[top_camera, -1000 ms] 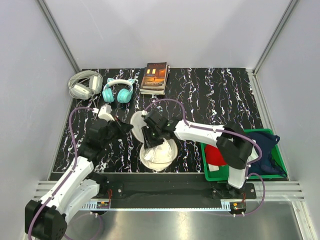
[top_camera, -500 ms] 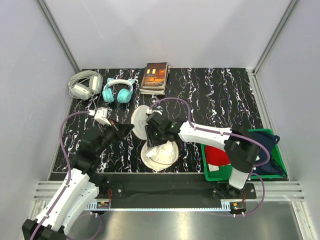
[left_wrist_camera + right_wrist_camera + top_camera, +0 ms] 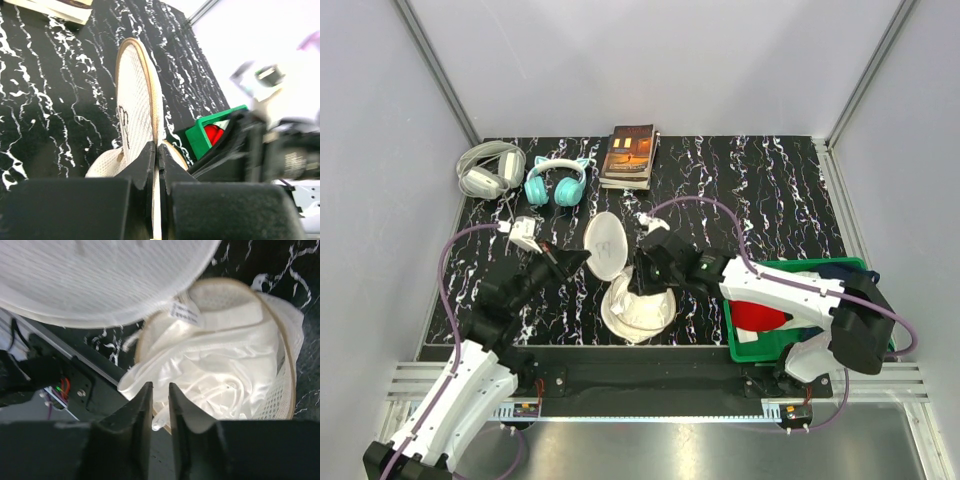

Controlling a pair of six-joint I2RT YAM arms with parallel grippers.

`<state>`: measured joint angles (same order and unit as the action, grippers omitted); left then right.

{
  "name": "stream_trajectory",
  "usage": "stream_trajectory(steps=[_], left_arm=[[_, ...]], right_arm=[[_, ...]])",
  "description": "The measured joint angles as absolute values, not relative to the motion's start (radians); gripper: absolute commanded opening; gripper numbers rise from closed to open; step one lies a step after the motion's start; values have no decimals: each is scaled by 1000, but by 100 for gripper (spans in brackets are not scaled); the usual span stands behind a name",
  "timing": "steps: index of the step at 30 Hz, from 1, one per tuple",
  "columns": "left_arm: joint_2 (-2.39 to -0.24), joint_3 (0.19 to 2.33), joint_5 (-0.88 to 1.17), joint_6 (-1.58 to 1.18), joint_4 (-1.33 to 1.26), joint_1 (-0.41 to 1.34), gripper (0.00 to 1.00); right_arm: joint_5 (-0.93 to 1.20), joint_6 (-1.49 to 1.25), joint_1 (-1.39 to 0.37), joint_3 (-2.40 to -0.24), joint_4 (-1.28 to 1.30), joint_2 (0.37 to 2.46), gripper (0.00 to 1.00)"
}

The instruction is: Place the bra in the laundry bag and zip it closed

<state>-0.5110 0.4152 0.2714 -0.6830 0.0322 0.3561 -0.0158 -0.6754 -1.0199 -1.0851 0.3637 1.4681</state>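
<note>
The laundry bag (image 3: 632, 318) lies open at the table's near middle. Its lid half (image 3: 605, 247) stands upright, black drawing on its face. My left gripper (image 3: 582, 259) is shut on the lid's rim, as the left wrist view shows (image 3: 158, 146), with the lid (image 3: 134, 100) rising beyond it. The bra (image 3: 640, 304) lies bunched in the lower half. My right gripper (image 3: 644, 286) hovers just above it. In the right wrist view its jaws (image 3: 160, 386) stand nearly together and empty over the bra (image 3: 215, 365), with the lid (image 3: 100, 280) above.
White-grey headphones (image 3: 488, 168), teal cat-ear headphones (image 3: 556, 182) and a book (image 3: 629, 154) lie at the back. A green bin (image 3: 732, 335) at the near right holds a red cloth (image 3: 757, 315) and a dark blue cloth (image 3: 845, 290).
My right gripper has risen a little over the bag's lower half. The lid now stands more upright in my left gripper, and the bra stays in the lower half.
</note>
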Motion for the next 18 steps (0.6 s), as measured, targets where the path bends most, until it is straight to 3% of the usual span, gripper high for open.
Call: stream_trajectory(steps=[7, 18], left_arm=[[-487, 428, 284, -709, 35, 364, 0], [-455, 497, 324, -771, 60, 379, 0]], right_arm=[[2, -697, -1047, -970, 240, 1509, 17], [-42, -741, -1048, -965, 71, 1694, 16]])
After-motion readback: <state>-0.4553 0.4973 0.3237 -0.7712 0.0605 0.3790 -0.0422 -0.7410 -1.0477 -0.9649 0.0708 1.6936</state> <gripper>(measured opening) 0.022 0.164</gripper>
